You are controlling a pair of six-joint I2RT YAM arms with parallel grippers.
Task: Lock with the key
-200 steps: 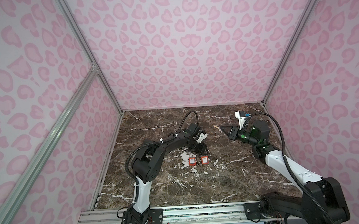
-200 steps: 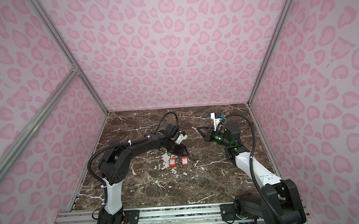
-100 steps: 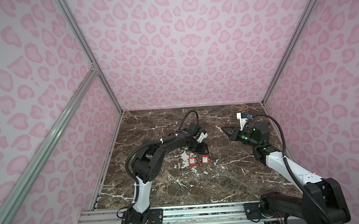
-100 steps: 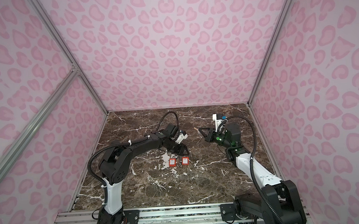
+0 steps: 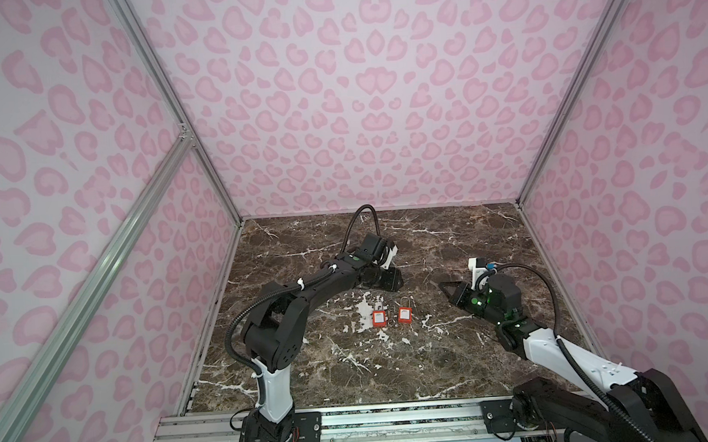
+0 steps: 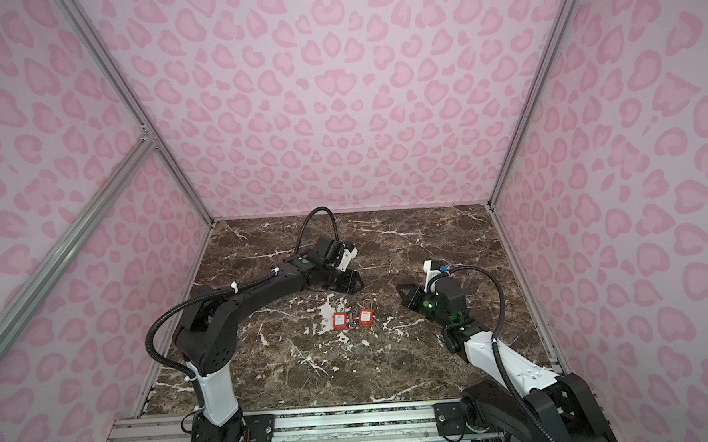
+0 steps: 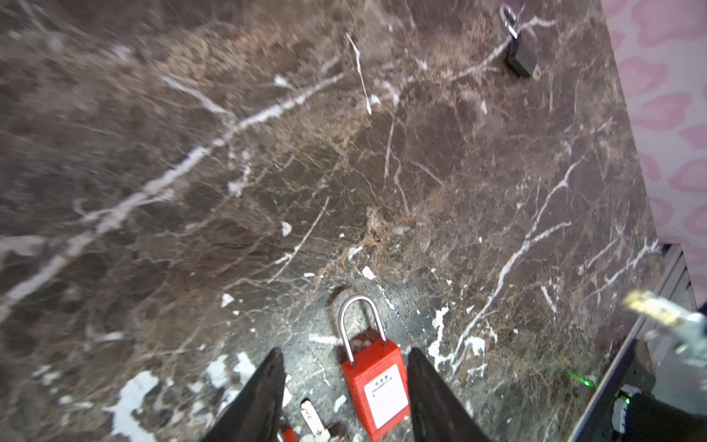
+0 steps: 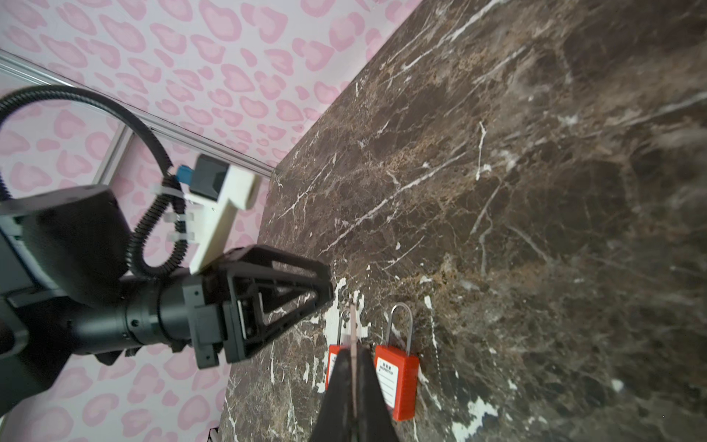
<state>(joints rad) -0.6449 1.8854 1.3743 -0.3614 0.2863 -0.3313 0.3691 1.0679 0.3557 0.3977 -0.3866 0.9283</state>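
Two red padlocks lie side by side on the marble table (image 5: 456, 374), near its middle: the left padlock (image 5: 379, 318) and the right padlock (image 5: 405, 315), both with shackles pointing towards the back wall. The left end effector (image 5: 392, 279) hangs just behind them with its fingers apart and nothing between them. In the left wrist view, the right padlock shows through that gap. The right end effector (image 5: 445, 287) is off to the right of the padlocks, pressed together on a thin key (image 8: 352, 329) whose blade sticks out past the fingertips. A dark padlock (image 7: 521, 53) lies well apart, close to the pink wall.
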